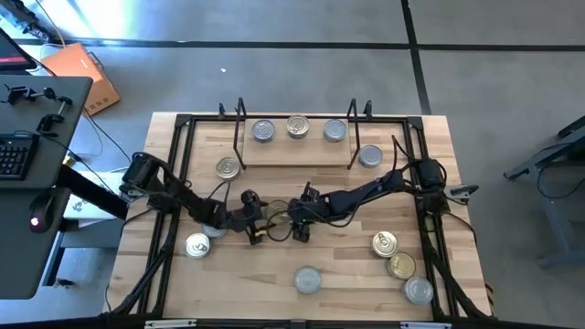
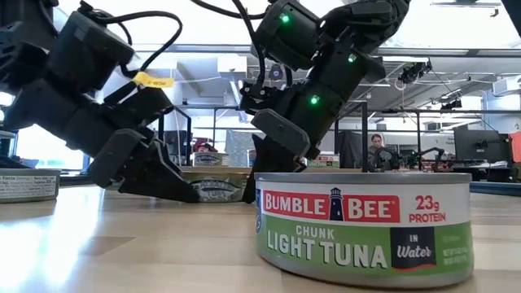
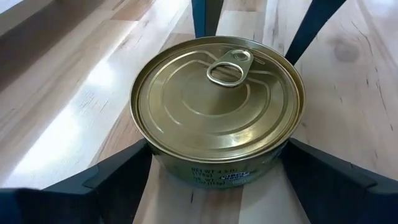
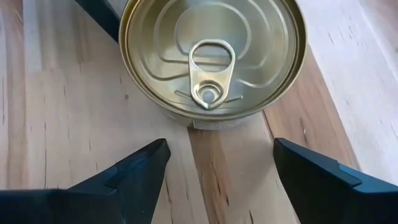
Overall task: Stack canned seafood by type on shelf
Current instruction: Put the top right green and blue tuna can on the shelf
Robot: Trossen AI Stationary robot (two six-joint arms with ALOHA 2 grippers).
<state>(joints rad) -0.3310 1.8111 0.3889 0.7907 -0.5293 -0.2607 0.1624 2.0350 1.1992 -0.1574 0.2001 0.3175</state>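
A gold-toned round tin with a ring pull point(image 3: 217, 109) sits on the counter point(image 1: 274, 274) at centre frame, between the left gripper point(image 1: 258, 228)'s spread jaws — grasped. The right gripper point(image 1: 300, 224), jaws released, faces it just short; both arms reach low, inward.

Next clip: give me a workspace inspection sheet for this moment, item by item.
Surface: light-wood tabletop, black frame along its edges.
Job's things: three tins on the shelf; a gold ring-pull tin at table centre between both grippers; other tins loose on the table, among them a Bumble Bee tuna tin.
Clutter: nothing seen on the table.
Grippers: left gripper holding the gold tin, fingers on either side; right gripper open, facing the same tin from the other side, just short of it.
Cables: black cables run along both arms.
Surroundings: desk with keyboard and cardboard box left of the table; a person seated far behind.
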